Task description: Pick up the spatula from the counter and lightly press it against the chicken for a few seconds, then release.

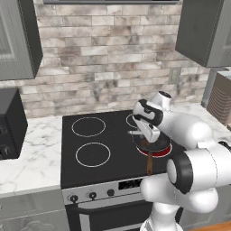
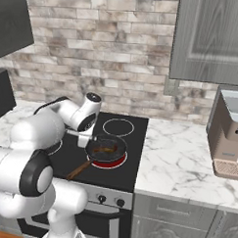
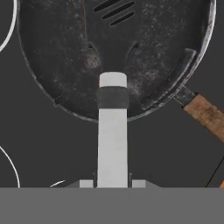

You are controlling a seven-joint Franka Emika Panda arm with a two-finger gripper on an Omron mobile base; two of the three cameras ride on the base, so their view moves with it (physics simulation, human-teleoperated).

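Note:
My gripper [image 3: 112, 183] is shut on the pale handle of the spatula [image 3: 112, 131]. The spatula's dark slotted head reaches over the black frying pan [image 3: 52, 65]. In the left base view the gripper [image 1: 146, 133] hangs just above the pan [image 1: 159, 148] on the stove's front right burner, with the spatula's handle end [image 1: 131, 132] sticking out to the left. The right base view shows a brownish piece, the chicken [image 2: 106, 150], lying in the pan [image 2: 117, 149] beside the gripper [image 2: 86, 138]. In the hand view the spatula head hides the chicken.
The pan's wooden handle [image 1: 150, 164] points toward the stove's front edge. Burner rings [image 1: 92, 154] mark the black cooktop. A coffee machine [image 2: 229, 133] stands on the marble counter at the right, and a black appliance [image 1: 9, 124] at the left. Cabinets hang overhead.

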